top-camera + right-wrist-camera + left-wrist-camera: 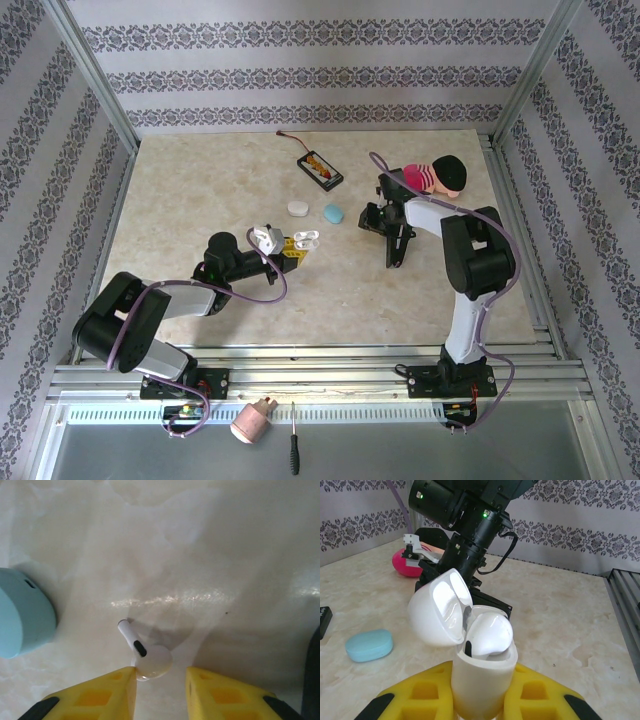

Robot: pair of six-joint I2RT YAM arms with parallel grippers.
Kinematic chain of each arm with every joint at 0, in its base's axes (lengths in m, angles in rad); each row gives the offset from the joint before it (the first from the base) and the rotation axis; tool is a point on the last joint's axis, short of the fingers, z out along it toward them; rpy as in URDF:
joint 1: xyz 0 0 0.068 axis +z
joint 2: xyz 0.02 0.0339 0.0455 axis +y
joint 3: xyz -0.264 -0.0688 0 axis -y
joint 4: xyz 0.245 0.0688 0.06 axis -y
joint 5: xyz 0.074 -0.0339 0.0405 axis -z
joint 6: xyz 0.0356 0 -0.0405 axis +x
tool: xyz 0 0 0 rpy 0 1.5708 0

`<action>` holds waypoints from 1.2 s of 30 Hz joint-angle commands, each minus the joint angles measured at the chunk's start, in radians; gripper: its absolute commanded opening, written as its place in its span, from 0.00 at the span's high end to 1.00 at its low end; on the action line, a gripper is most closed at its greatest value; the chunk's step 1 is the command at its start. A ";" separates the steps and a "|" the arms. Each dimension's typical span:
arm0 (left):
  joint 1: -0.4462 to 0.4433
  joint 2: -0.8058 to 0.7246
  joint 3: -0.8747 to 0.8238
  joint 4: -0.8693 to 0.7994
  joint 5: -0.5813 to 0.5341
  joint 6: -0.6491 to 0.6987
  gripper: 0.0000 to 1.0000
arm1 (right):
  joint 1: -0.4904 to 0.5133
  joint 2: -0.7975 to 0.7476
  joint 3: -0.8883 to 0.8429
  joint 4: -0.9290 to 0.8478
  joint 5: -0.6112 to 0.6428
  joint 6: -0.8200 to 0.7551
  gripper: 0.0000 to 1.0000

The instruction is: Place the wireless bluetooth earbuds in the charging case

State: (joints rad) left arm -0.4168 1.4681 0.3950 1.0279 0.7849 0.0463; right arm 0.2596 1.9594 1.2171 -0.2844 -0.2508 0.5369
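My left gripper (485,682) is shut on an upright white charging case (485,672) with its lid (440,607) swung open to the left. One white earbud (490,632) sits in the case, its rounded head sticking out. In the top view that case (306,239) is at the table's middle, at the left gripper (296,248). My right gripper (161,676) is open, low over the table. A second white earbud (146,657) lies flat between its yellow fingers (100,695), touching the left one, stem pointing away. In the top view the right gripper (374,218) points down, right of centre.
A light-blue case (333,212) and a shut white case (298,208) lie just left of the right gripper. The blue case (22,612) is close to the earbud. A black tray (322,170) sits behind. A pink and black toy (440,175) is at the back right.
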 commanded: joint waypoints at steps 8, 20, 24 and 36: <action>0.007 -0.018 0.013 -0.014 0.015 0.018 1.00 | 0.000 0.070 0.058 -0.002 0.014 -0.013 0.72; 0.007 -0.027 0.001 -0.012 0.003 0.024 1.00 | 0.012 0.015 0.062 -0.073 -0.056 -0.162 0.77; 0.009 -0.032 -0.004 -0.017 -0.004 0.029 1.00 | 0.021 -0.036 0.014 -0.117 -0.123 -0.223 0.77; 0.012 -0.030 -0.001 -0.023 -0.002 0.024 1.00 | 0.094 -0.172 -0.124 -0.250 -0.205 -0.296 0.75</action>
State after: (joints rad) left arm -0.4168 1.4578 0.3946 1.0073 0.7811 0.0532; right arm 0.3393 1.8305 1.1137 -0.4568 -0.4179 0.2897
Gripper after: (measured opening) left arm 0.195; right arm 0.245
